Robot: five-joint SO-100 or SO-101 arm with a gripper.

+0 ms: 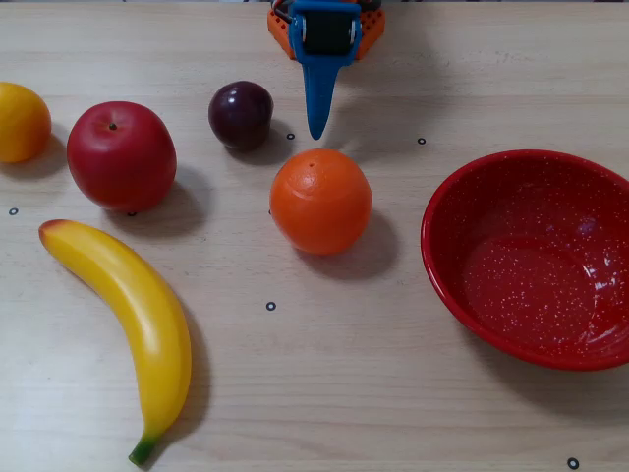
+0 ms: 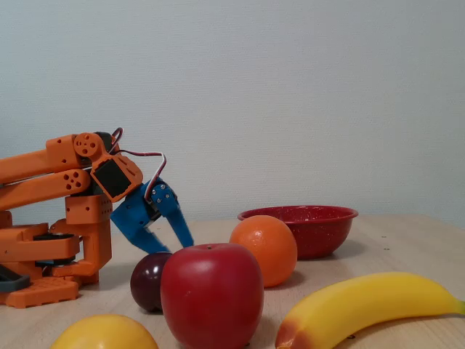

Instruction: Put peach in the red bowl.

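The peach (image 1: 20, 122) is a yellow-orange fruit at the far left edge of a fixed view; in the other fixed view it is cut off at the bottom (image 2: 105, 333). The red bowl (image 1: 462, 285), speckled and empty, sits at the right and shows behind the orange in the side-on fixed view (image 2: 320, 229). My blue gripper (image 1: 316, 120) hangs at the top centre, pointing down at the table between the plum and the orange, far from the peach. Side on, the gripper (image 2: 176, 247) has its jaws slightly apart and holds nothing.
A red apple (image 1: 121, 155) lies next to the peach, a dark plum (image 1: 240, 114) beside the gripper tip, an orange (image 1: 320, 201) just in front of it, and a banana (image 1: 128, 315) at the front left. The orange arm base (image 2: 51, 247) stands at the back.
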